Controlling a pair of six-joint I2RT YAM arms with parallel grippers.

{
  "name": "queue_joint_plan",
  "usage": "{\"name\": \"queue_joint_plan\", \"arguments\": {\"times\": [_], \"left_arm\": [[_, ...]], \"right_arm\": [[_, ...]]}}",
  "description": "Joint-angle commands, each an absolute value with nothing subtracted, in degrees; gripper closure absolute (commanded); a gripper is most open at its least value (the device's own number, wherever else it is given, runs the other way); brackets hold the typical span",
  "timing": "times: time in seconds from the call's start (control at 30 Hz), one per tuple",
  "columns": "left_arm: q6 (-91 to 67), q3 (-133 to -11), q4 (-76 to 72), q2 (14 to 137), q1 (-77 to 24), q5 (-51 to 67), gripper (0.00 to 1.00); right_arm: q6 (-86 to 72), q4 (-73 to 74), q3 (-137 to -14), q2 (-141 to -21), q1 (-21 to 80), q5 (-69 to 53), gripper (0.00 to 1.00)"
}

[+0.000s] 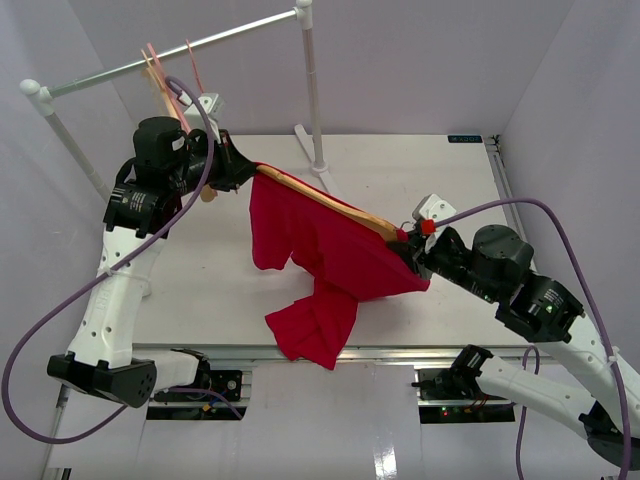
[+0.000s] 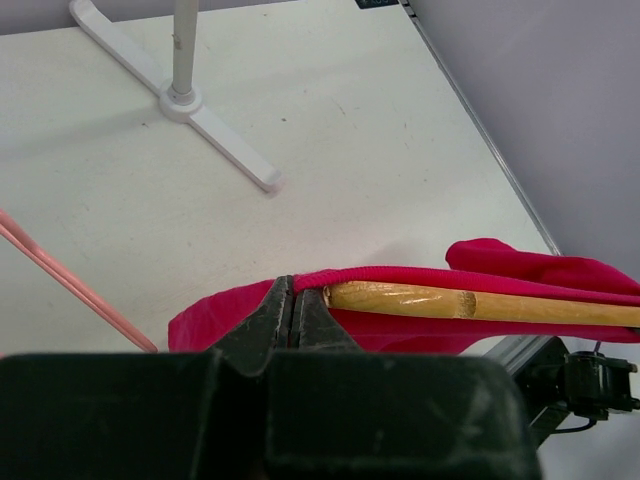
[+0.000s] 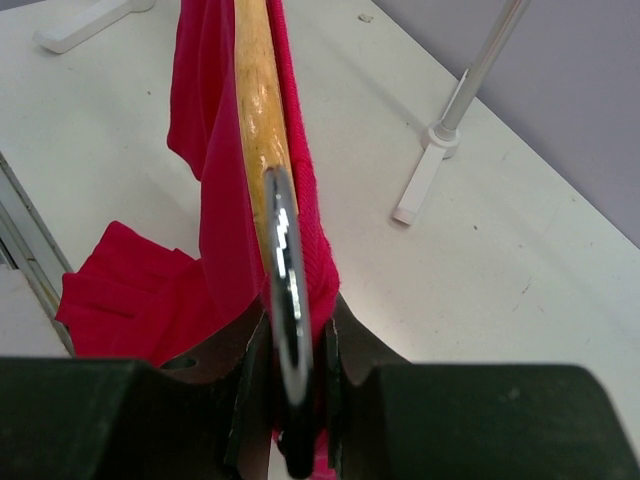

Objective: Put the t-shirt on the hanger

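Mid-threading: left fingers (image 2: 268, 322) pinched the shirt (image 1: 330, 250) edge, right fingers (image 3: 352, 345) clamped the hanger (image 1: 320, 198) and cloth near the hook. Next was probably tugging fabric over that end.

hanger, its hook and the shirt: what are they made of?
Hanger: looks like wood, light brown with grain streaks and a glossy sheen, likely varnished. Hook: seems metal, silver with bright mirror-like glints. T-shirt: soft red cloth, matte, draping in folds; the ribbed edge suggests a knit, fibre cannot be told.
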State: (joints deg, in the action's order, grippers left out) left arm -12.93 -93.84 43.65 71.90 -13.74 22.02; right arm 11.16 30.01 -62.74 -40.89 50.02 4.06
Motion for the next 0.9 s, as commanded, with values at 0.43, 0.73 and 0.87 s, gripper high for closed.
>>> {"name": "queue_joint_plan", "arguments": {"times": [0.43,0.73,0.87], "left_arm": [[-2.8,-86.5,31.9,73.7,-19.6,-1.9,1.0],[-0.2,-85.0,30.6,73.0,-22.3,-4.4,1.0],[-0.2,-85.7,30.9,73.7,-22.3,-14.5,1.0]], "right_arm": [[16.8,48.3,-75.4,-46.8,48.8,18.5,0.92],[18.7,48.2,-75.7,-46.8,48.9,16.5,0.92],[19.0,49.2,-74.8,-45.7,49.3,16.5,0.92]]}}
